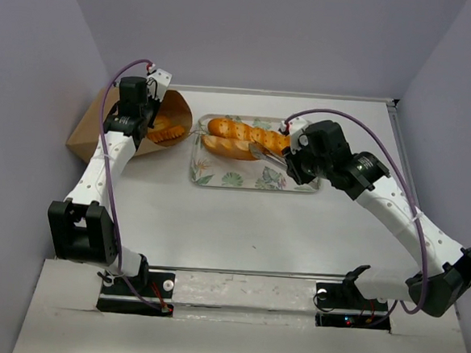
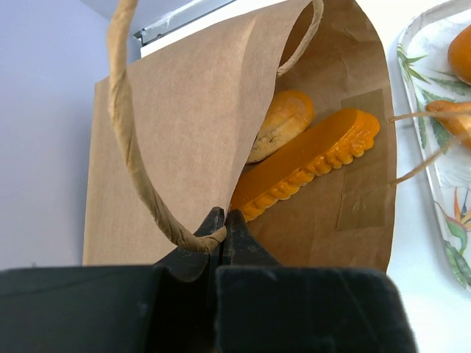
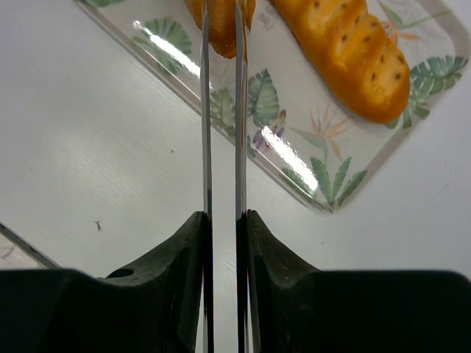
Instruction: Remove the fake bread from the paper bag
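The brown paper bag [image 1: 99, 133] lies on its side at the far left, mouth toward the tray. My left gripper [image 2: 223, 220] is shut on its twisted loop handle [image 2: 132, 162] and holds the mouth open. Inside the bag lie two golden loaves, one ridged [image 2: 309, 162] and one paler [image 2: 283, 121]; they also show in the top view [image 1: 167, 130]. My right gripper [image 3: 224, 220] is shut on metal tongs [image 3: 221, 110], whose tips pinch a loaf [image 3: 221, 22] over the leaf-patterned tray [image 1: 243, 179]. Another loaf [image 3: 346, 51] lies on the tray.
In the top view two loaves [image 1: 247, 133] lie side by side on the tray at the table's far middle. The bag's second handle [image 2: 419, 147] sticks out toward the tray rim [image 2: 412, 88]. Purple walls close in the left, right and back.
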Controlling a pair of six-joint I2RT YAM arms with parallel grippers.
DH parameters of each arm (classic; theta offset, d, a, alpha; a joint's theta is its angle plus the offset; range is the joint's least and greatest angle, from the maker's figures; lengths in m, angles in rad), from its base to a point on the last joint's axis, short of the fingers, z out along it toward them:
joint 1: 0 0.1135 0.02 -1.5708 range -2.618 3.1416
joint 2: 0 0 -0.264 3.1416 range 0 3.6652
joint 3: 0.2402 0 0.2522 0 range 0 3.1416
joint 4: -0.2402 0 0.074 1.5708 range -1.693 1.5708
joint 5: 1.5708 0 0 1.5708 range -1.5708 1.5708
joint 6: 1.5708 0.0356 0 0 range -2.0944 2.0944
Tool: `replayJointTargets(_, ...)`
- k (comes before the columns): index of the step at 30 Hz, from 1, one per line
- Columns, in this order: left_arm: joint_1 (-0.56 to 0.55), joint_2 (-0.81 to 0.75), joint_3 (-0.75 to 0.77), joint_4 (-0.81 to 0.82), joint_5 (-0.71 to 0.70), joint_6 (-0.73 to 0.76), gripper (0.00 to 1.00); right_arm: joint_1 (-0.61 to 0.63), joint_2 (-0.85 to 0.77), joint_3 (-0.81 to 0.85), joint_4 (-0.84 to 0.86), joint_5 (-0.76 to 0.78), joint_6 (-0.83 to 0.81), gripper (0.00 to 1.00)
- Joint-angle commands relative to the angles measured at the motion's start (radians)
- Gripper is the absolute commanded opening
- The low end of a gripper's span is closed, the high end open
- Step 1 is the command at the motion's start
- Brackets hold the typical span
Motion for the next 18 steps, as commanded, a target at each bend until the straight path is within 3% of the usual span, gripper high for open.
replayJointTargets(1,0.005,-0.007,0.052,0.037,-0.009,0.003,0.00,-0.066,-0.038,-0.050,0.074,0.003,0.008,0.01)
replayJointTargets(5,0.005,-0.005,0.064,0.031,0.005,-0.008,0.00,-0.100,-0.043,-0.087,0.079,0.017,0.029,0.11)
replayJointTargets(8,0.005,-0.005,0.073,0.026,0.015,-0.017,0.00,-0.109,-0.026,-0.113,0.077,0.046,0.054,0.30)
replayJointTargets(18,0.005,-0.011,0.074,0.017,0.026,-0.023,0.00,-0.118,0.011,-0.103,0.080,0.118,0.077,0.44)
